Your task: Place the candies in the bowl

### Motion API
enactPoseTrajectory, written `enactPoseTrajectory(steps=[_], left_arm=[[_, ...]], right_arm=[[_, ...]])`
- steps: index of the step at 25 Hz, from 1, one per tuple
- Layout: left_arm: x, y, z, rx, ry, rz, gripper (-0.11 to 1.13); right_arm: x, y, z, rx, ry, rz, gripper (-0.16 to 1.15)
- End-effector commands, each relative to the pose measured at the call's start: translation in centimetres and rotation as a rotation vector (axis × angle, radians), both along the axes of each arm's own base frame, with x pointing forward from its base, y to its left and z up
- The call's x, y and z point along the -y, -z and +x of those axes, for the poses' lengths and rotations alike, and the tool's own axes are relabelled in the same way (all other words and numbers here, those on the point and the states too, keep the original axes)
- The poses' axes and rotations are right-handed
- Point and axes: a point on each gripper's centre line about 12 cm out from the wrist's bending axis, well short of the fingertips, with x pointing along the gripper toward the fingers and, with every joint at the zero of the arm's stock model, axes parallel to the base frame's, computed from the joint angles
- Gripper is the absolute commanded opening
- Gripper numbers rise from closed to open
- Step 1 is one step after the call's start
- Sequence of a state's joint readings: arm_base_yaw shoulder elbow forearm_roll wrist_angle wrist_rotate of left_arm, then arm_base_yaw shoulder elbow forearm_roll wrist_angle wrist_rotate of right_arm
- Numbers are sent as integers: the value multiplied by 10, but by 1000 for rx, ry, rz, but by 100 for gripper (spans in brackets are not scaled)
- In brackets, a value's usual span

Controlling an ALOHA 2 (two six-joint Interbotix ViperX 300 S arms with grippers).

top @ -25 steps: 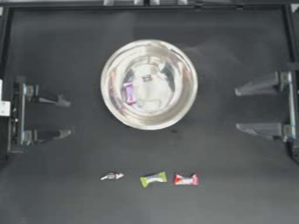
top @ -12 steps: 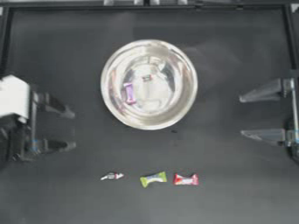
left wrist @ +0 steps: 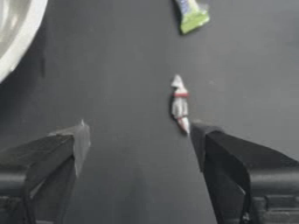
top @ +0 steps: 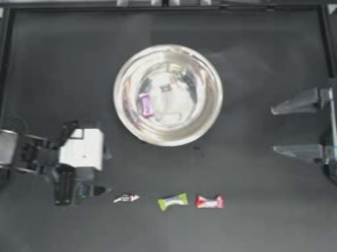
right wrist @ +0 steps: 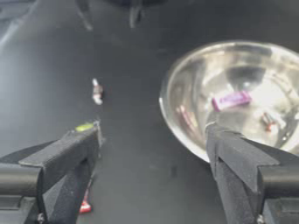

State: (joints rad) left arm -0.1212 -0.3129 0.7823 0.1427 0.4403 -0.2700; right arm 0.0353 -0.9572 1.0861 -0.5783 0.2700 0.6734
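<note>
Left fingers spread open beside white-and-red candy, its wrapper print unreadable

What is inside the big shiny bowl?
Inside the bowl lie a purple candy and a small white-and-dark candy. The shiny reflections make it hard to tell if anything else is in there.

We find no text, label, brand, number or sign that can be read in any of the views. The wrappers of the sweets show only patches of colour: the white-and-red sweet and the green sweet lying beside the bowl, and the purple sweet inside it, carry marks too small for us to make out as letters.
</note>
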Motion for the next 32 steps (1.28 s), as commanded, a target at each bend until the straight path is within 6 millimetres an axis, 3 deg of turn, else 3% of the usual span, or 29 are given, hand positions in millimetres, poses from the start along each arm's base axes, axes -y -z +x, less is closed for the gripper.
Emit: enactPoseTrajectory(steps=[1, 13, 32], left_arm=[[4, -2, 14, -9, 6, 1, 100], [26, 28, 45, -117, 26, -18, 100], [40, 68, 65, -255, 30, -16, 97]], right_arm=[[0, -5, 2, 13, -2, 2, 99], [-1, -2, 1, 9, -4, 4, 99], [-3, -2, 2, 31, -23, 9, 99]])
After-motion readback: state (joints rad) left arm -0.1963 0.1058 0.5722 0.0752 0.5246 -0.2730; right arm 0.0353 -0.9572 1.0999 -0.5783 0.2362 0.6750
